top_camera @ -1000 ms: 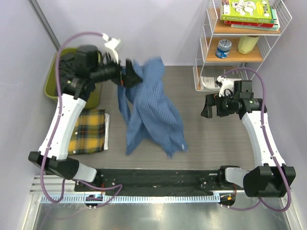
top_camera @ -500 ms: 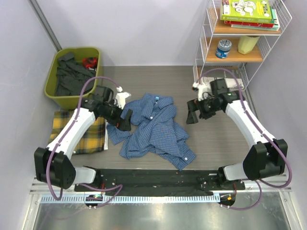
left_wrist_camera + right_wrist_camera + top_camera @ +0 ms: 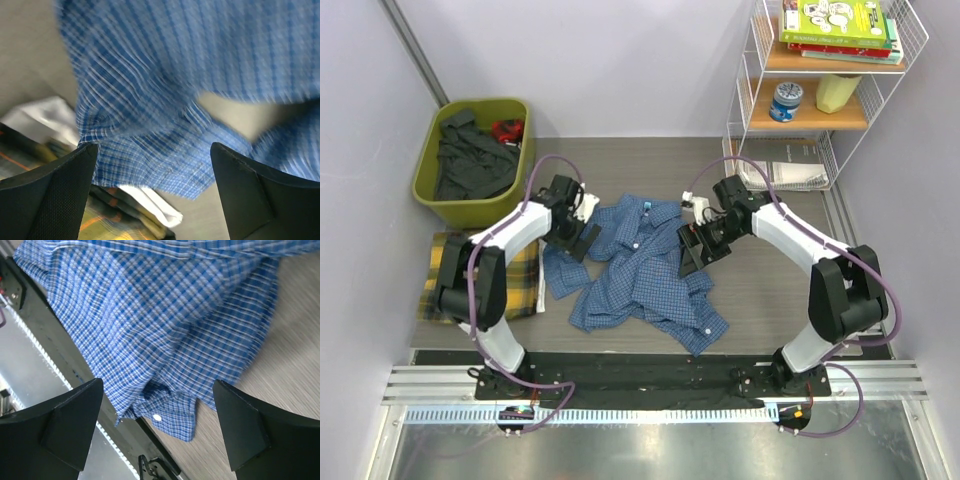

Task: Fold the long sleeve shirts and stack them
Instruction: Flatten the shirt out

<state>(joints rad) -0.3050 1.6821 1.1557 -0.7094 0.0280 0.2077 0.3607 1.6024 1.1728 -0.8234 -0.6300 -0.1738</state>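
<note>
Looking at the blue shirt point(image 3: 640, 280) lying crumpled in the middle of the table point(image 3: 770, 290), collar toward the far side, one cuff reaching toward the black rail point(image 3: 650, 372) at the near edge. Hovering the left claw point(image 3: 575, 240) over its left edge, fingers spread wide, gripping nothing; hovering the right claw point(image 3: 692, 258) over its right side, likewise spread and empty. Noting the yellow shirt point(image 3: 525, 285) lying flat, apparently folded, just beside that left edge and partly under the left arm. Judging the step as taking hold of the blue shirt for spreading flat. Risking, on closing into these bunched folds, pinching several layers and raising a twisted lump instead of one edge. Risking also, given the closeness, catching the yellow shirt with the left fingers and dragging it out of shape. Risking, through uneven pulling, sliding the near cuff over the rail
</note>
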